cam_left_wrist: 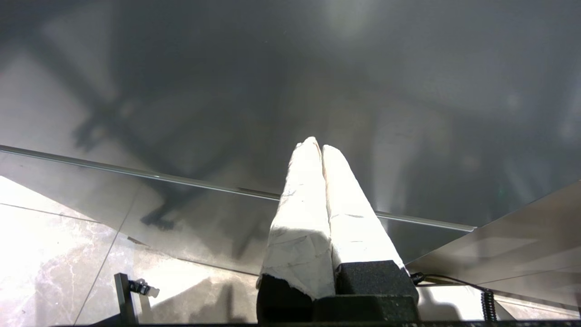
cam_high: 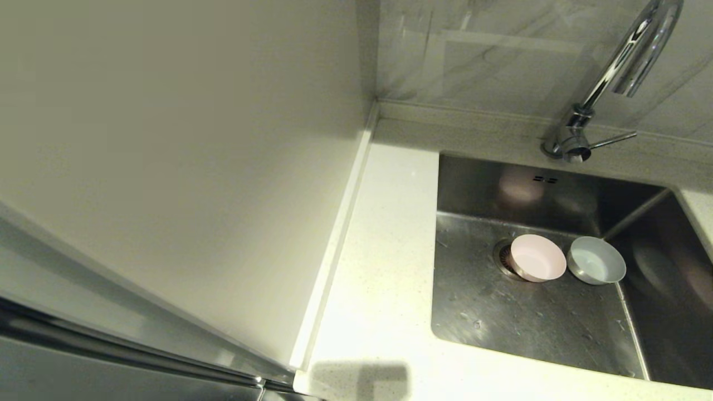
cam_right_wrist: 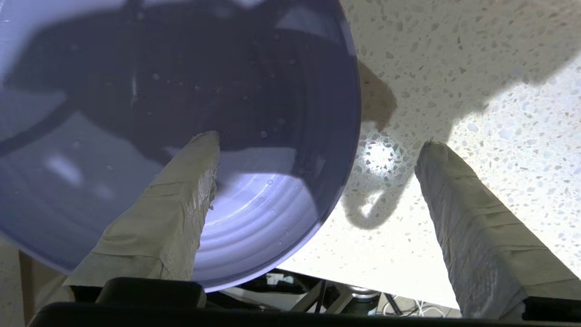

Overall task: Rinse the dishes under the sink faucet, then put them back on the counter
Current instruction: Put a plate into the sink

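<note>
In the head view the pale pink bowl [cam_high: 537,257] lies tilted over the drain strainer [cam_high: 503,257] of the steel sink [cam_high: 501,323]. Beside it the light blue-grey bowl [cam_high: 596,260] is also tilted. The chrome faucet [cam_high: 618,67] arches above the sink, its lever [cam_high: 613,139] pointing sideways. No water shows. The right wrist view shows the lilac plate [cam_right_wrist: 159,91], wet with drops, on the speckled counter [cam_right_wrist: 476,68] near its front edge. My right gripper [cam_right_wrist: 317,141] is open, one finger over the plate, the other over bare counter. My left gripper [cam_left_wrist: 317,143] is shut and empty.
A plain beige wall panel [cam_high: 167,167] stands left of the counter strip [cam_high: 384,250]. A raised rim [cam_high: 501,120] runs along the back wall. The left gripper faces a grey glossy cabinet front [cam_left_wrist: 290,81] above a marble floor [cam_left_wrist: 45,254], away from the sink.
</note>
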Tool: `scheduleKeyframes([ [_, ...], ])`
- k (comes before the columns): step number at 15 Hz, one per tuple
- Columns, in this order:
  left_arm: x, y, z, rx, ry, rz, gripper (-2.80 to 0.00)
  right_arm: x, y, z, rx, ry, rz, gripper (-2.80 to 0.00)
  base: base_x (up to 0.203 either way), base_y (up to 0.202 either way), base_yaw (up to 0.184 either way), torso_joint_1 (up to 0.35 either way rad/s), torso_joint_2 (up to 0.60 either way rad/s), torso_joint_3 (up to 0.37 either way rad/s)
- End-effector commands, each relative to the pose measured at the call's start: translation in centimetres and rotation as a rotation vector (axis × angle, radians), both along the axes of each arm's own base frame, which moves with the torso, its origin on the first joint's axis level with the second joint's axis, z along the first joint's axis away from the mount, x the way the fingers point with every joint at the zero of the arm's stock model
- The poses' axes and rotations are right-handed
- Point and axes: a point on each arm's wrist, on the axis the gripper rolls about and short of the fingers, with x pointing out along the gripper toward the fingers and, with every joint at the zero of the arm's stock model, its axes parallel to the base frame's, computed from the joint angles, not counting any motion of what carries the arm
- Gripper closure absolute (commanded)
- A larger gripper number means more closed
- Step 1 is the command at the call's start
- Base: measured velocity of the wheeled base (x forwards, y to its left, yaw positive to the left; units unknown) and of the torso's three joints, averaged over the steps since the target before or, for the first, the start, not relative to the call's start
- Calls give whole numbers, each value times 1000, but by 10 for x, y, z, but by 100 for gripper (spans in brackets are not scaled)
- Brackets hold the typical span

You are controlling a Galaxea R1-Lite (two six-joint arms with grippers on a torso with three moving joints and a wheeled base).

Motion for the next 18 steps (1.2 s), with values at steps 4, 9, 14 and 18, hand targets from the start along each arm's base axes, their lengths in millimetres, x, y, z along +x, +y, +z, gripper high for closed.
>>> scheduleKeyframes([
  [4, 0, 0, -1, 0, 3, 1, 0, -5, -5, -21, 38, -42, 32, -280, 0, 0, 0, 0, 0, 0],
  [9, 0, 0, -1, 0, 3, -1, 0, -6, -6, -26, 47, -49, 38, -280, 0, 0, 0, 0, 0, 0],
  [14, 0, 0, -1, 0, 3, -1, 0, -5, -5, -30, 52, -54, 59, -280, 0, 0, 0, 0, 0, 0],
  [18, 0, 0, -1, 0, 3, 1, 0, -5, -5, -31, 49, -60, 62, 0, 0, 0, 0, 0, 0, 0],
])
